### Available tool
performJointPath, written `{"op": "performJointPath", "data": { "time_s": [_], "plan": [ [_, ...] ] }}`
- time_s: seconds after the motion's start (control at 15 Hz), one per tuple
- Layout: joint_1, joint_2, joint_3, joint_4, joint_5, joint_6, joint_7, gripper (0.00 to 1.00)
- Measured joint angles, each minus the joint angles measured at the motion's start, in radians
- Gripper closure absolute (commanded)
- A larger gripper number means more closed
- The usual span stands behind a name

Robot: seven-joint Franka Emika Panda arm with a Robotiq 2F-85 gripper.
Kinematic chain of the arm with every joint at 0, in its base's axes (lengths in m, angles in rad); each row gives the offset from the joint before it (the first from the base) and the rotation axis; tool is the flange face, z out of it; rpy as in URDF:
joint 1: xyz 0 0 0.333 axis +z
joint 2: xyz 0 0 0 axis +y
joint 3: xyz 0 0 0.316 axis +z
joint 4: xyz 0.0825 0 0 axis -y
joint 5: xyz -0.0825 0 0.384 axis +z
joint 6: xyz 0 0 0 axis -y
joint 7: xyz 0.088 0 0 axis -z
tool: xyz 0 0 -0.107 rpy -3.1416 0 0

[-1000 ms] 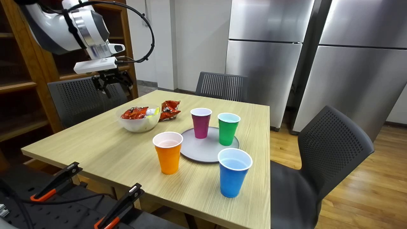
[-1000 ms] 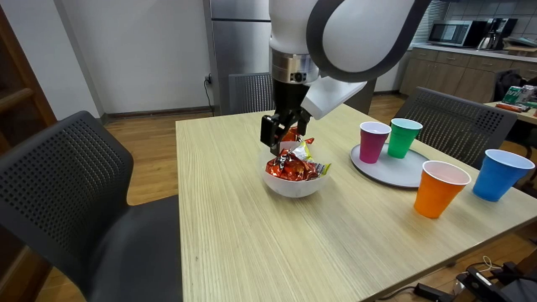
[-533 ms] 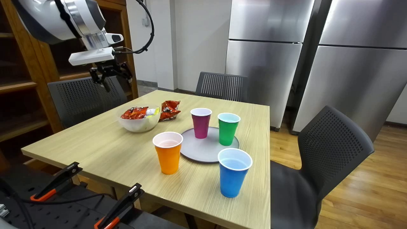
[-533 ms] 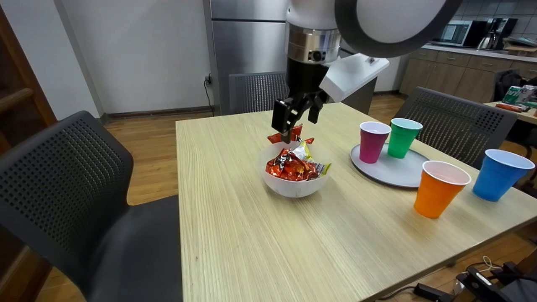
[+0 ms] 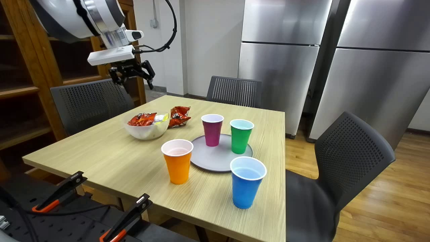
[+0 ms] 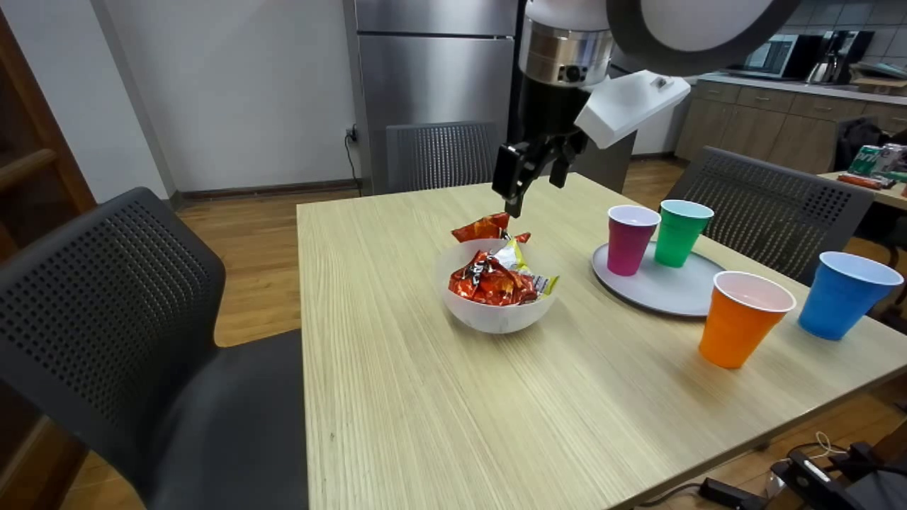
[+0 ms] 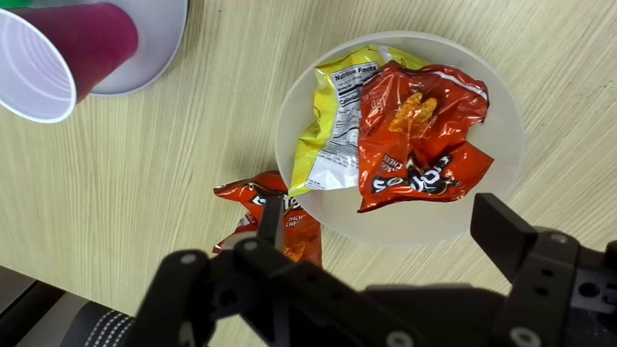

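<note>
In an exterior view the hand hangs in the air, its fingers spread wide and holding nothing. The white bowl stands on the table well below it, and the loose red bag lies just beside the bowl, also lower than the hand. There is a plain gap between the fingers and either of them.

In an exterior view the lower fingertip crosses my line of sight to the top of the loose bag, with no contact. The bowl sits below the hand and toward me; how squarely beneath, I can't tell.

In the wrist view the bowl shows ahead of the two fingertips, mostly within the gap between them. Inside it, a second red bag overlaps a yellow bag. I'd judge that the red one's longer way runs ahead, away from the hand, crosswise to the line joining the fingertips. The loose bag is off to the side, partly hidden behind one finger, so I can't tell how its length lies. Farther out on that same side, ahead of the hand, is the purple cup on its plate.
</note>
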Motion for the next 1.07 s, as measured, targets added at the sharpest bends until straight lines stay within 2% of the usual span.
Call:
{"op": "performJointPath", "data": {
  "time_s": [0.47,0.8,1.07],
  "plan": [
    [-0.097,0.007,-0.007,0.001,0.032,0.066,-0.117,0.0],
    [-0.152,0.048,-0.001,0.032,0.172,0.112,-0.302,0.0],
    [-0.191,0.103,0.028,0.091,0.291,0.112,-0.442,0.0]
  ]
}}
